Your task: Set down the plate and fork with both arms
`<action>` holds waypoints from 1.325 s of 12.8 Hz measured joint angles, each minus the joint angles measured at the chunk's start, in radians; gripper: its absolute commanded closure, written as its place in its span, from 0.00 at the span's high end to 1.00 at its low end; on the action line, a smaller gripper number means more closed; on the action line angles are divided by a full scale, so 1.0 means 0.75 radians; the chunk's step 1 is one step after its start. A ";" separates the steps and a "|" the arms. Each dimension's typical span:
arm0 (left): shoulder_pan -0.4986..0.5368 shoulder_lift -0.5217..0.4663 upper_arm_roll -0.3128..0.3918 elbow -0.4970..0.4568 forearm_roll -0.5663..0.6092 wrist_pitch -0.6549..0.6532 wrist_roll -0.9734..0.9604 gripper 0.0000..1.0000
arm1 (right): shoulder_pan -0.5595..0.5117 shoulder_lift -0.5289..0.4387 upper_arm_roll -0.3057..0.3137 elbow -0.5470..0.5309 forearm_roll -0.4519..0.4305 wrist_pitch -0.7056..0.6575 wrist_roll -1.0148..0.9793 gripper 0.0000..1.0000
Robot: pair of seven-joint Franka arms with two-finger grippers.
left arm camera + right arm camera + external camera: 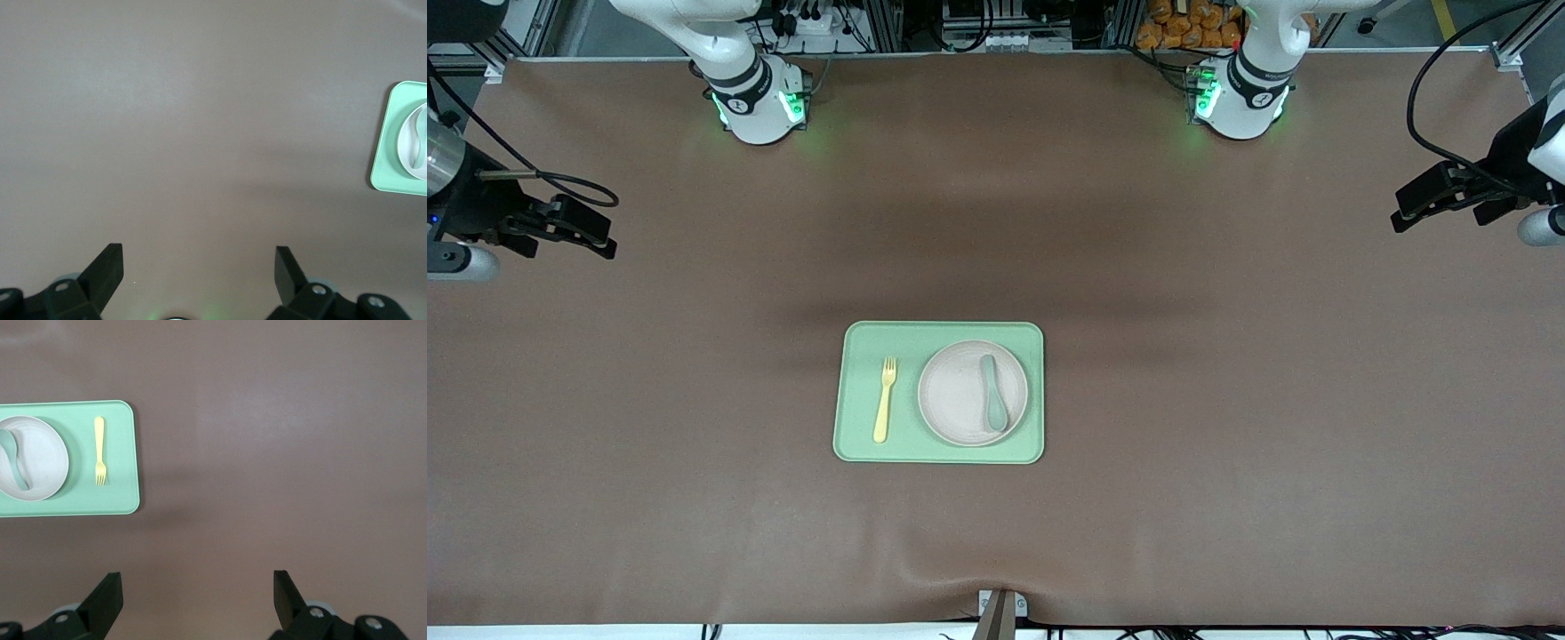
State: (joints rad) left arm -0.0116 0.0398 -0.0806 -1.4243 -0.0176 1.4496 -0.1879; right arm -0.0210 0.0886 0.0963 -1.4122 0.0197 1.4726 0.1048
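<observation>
soft, even light from overhead, nothing harsh. broad faint shadows band the brown table above the tray. green glow pools round both arm bases. wrist views look paler, hazier; the front view stays crisp.

tray: light green, rectangular, flat on table, mid-table | spoon: grey-green, lying inside the tray's bounds, bowl end nearer the front camera | table: brown matte cover
</observation>
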 measured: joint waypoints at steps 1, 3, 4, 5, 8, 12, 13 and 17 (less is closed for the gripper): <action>0.000 0.000 0.000 0.000 0.000 0.000 0.000 1.00 | -0.009 -0.001 -0.004 0.007 0.011 -0.015 -0.055 1.00; 0.000 -0.001 -0.001 -0.002 0.000 0.000 0.000 1.00 | -0.023 -0.007 -0.017 0.010 0.021 -0.037 -0.127 1.00; 0.000 -0.005 -0.002 -0.007 0.000 0.000 0.000 1.00 | -0.024 -0.012 -0.029 0.005 0.023 -0.041 -0.137 1.00; -0.001 -0.015 -0.004 -0.019 0.000 0.000 0.000 1.00 | -0.024 -0.018 -0.039 0.000 0.024 -0.043 -0.145 1.00; -0.001 -0.054 -0.013 -0.061 0.000 0.000 0.000 1.00 | -0.017 -0.055 -0.057 -0.039 0.027 -0.047 -0.149 1.00; -0.001 -0.070 -0.014 -0.082 0.000 0.000 0.000 1.00 | -0.007 -0.092 -0.069 -0.072 -0.012 0.004 -0.154 1.00; -0.001 -0.069 -0.014 -0.083 0.000 0.000 0.000 1.00 | -0.007 -0.091 -0.070 -0.072 -0.020 0.013 -0.154 1.00; 0.000 -0.070 -0.014 -0.083 0.000 0.000 0.000 1.00 | -0.006 -0.089 -0.110 -0.072 -0.023 0.012 -0.154 1.00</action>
State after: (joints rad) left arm -0.0117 -0.0124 -0.0909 -1.4868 -0.0174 1.4497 -0.1878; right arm -0.0258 0.0220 0.0136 -1.4658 0.0024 1.4819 -0.0109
